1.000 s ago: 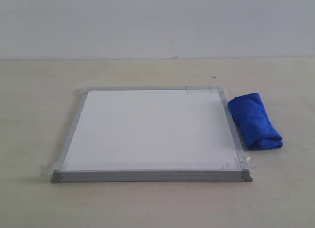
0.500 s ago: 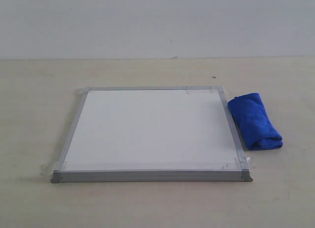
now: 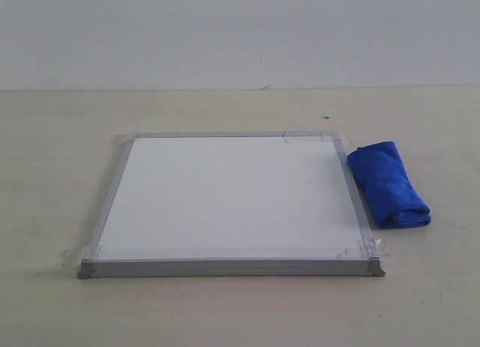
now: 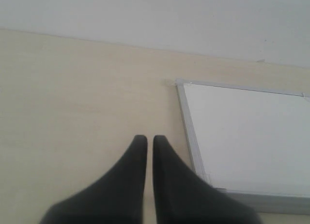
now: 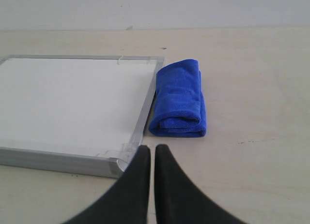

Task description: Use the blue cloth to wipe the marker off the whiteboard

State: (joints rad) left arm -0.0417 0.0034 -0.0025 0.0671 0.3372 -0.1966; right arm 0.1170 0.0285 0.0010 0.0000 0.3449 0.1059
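The whiteboard lies flat on the table, its silver frame taped down at the corners; its white face shows no marker line in any view. The blue cloth lies folded on the table, touching the board's right edge. Neither gripper appears in the exterior view. In the left wrist view my left gripper is shut and empty over bare table, beside the whiteboard. In the right wrist view my right gripper is shut and empty near the corner of the whiteboard, short of the blue cloth.
The pale wooden table runs back to a plain light wall. A few small dark specks dot the tabletop behind the board.
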